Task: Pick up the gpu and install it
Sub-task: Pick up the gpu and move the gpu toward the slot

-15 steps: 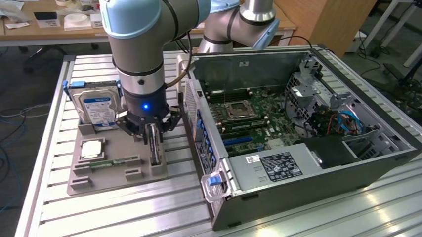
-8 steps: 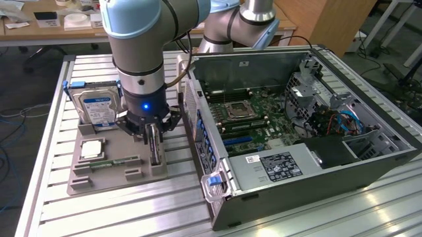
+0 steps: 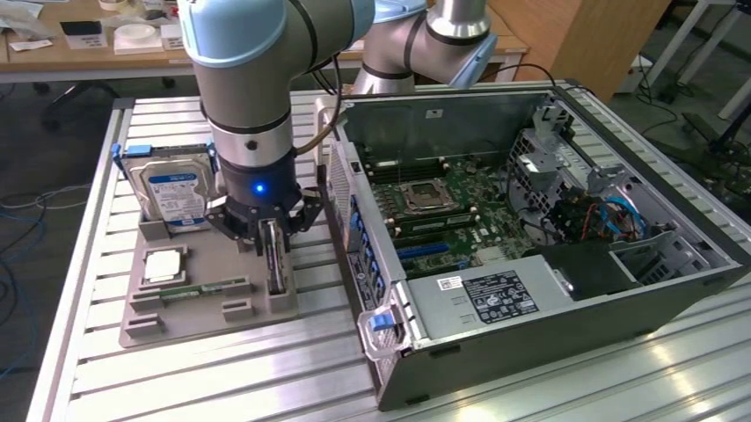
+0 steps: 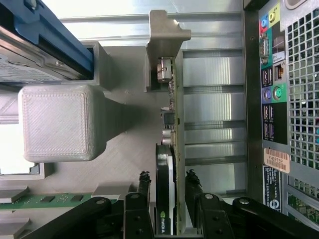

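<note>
Exterior view: one slatted aluminium table (image 3: 176,378) carries everything. On it, toward the exterior view's right, stands one open computer case (image 3: 657,294) with its side panel off and one green motherboard (image 3: 458,215) exposed inside. One robot arm (image 3: 241,79) reaches down beside the case, on the exterior view's left of it.

Under the arm lies one grey holder tray (image 3: 217,255), just beside the case. It holds four parts. One silver hard drive (image 3: 176,189) with a blue-white label stands upright at the tray's far end. One gpu (image 3: 277,268) stands on its long edge in a slot along the tray side nearest the case. One square processor chip (image 3: 164,264) lies flat, and one narrow green memory stick (image 3: 209,287) lies flat near it.

The one gripper (image 3: 273,236) sits directly over the gpu. In the wrist view the gpu (image 4: 165,169) appears edge-on, black cooler face on one side and circuit board on the other, with its one silver bracket (image 4: 167,30) at the far end. The gripper (image 4: 167,177) straddles the card: its two black fingers (image 4: 144,186) stand one on each side with a narrow gap visible between each finger and the card, so the jaws are parted and have not clamped anything. The card rests in its tray slot.
</note>
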You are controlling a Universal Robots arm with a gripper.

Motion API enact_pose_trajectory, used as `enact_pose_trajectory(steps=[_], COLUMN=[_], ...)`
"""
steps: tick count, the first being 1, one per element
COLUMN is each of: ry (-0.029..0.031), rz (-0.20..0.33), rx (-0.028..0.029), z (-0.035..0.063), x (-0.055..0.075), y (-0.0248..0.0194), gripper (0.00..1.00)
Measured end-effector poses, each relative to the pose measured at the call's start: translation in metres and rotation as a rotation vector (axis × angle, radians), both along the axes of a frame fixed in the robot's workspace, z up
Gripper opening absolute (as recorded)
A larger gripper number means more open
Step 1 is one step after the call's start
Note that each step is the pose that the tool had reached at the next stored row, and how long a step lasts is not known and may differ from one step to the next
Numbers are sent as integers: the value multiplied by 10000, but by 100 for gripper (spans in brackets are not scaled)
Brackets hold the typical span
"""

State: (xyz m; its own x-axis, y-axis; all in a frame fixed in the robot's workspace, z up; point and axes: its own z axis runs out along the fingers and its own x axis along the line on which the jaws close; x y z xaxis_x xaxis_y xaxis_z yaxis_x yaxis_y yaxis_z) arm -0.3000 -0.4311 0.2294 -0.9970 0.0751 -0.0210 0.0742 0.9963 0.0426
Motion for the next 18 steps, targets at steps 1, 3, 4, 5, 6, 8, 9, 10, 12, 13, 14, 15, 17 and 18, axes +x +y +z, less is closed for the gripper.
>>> enact_pose_trajectory(steps=[1,3,4,5,6,8,9,10,12,13,14,15,17,18], ry=[1,0,-1,-1,0,-1,-1,-1,0,-1,-1,-1,1,0], rz=[0,-1,-1,-2,-1,-1,-2,-1,-2,-1,-1,-1,-2,-2], rx=[4,6,7,7,7,6,6,7,7,7,7,7,6,6], z=[0,0,-1,-1,-1,-1,-1,-1,-1,-1,-1,-1,0,-1], x=[0,0,0,0,0,0,0,0,0,0,0,0,0,0], y=[0,1,1,1,1,1,1,1,1,1,1,1,1,1], gripper=[42,42,42,42,42,42,42,42,42,42,40,34,34,28])
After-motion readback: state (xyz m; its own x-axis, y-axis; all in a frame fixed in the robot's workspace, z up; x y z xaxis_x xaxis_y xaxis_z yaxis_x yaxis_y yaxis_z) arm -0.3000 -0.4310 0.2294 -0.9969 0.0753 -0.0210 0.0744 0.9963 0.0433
